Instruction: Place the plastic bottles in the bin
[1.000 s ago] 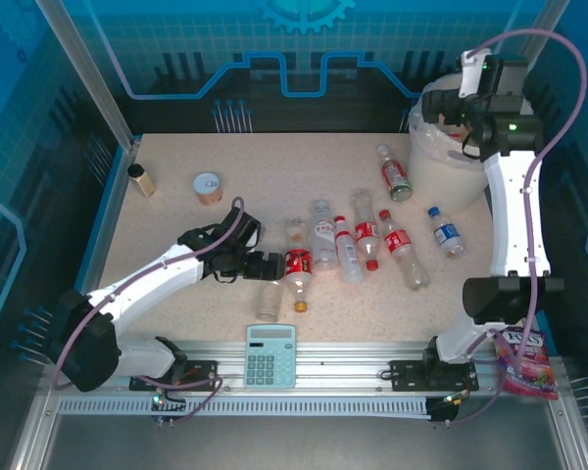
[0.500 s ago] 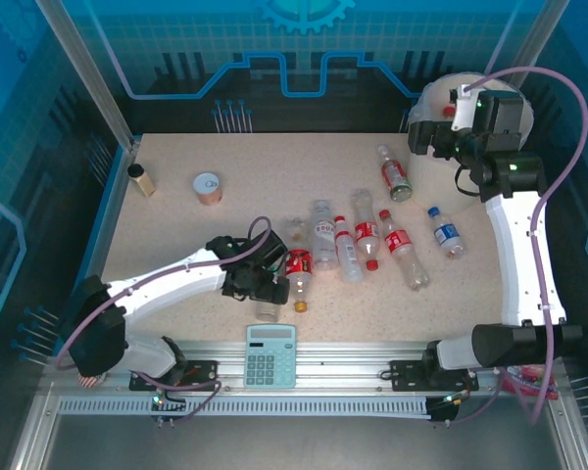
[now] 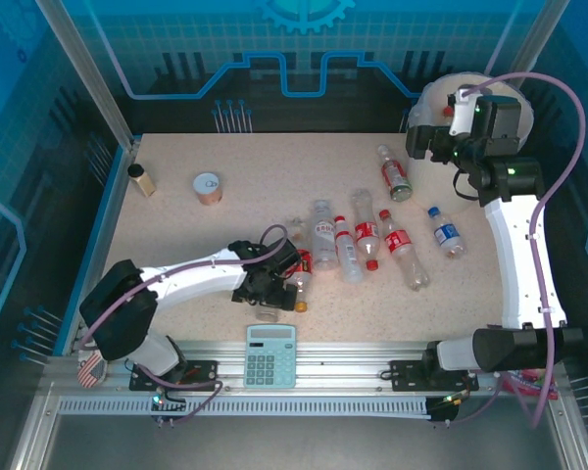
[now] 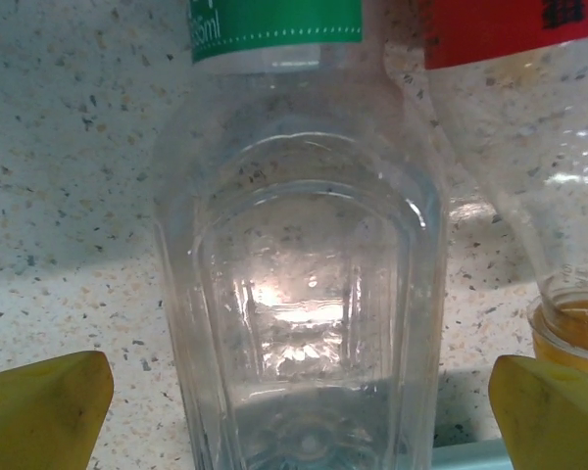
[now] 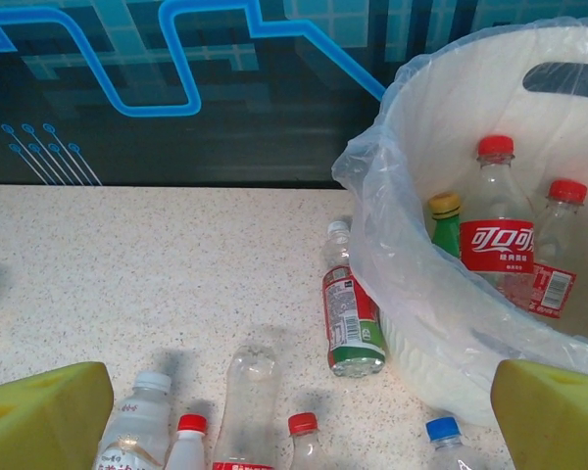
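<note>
Left gripper (image 4: 296, 411): jaws apart. One yellow fingertip (image 4: 44, 411) is seen on each side of a clear bottle (image 4: 299, 294) with a green label. No contact is seen, and bare table (image 3: 176, 196) shows in the gap on either side. The bottle lies flat near the table's front edge, just beyond the calculator (image 3: 271, 355). A red-labelled bottle (image 4: 510, 117) with an orange cap lies just beside it, its neck close to the fingertip on that side.

Step judged to be in hand: closing on the clear bottle. The grip is best centred on the ribbed body, across its width. The finger beside the neighbour's neck should be kept clear, or both bottles may be caught or shoved. The empty wall looks thin and is likely to give, so a steady squeeze is called for. A slip on the smooth plastic is to be expected.

Right gripper (image 5: 299, 416): jaws apart, nothing held, poised just beside the bin (image 5: 421, 294) at the table's far right. Several bottles (image 5: 497, 225) are seen inside the bag liner. A cluster of bottles (image 3: 372, 240) lies mid-table, so the task is judged part done.
</note>
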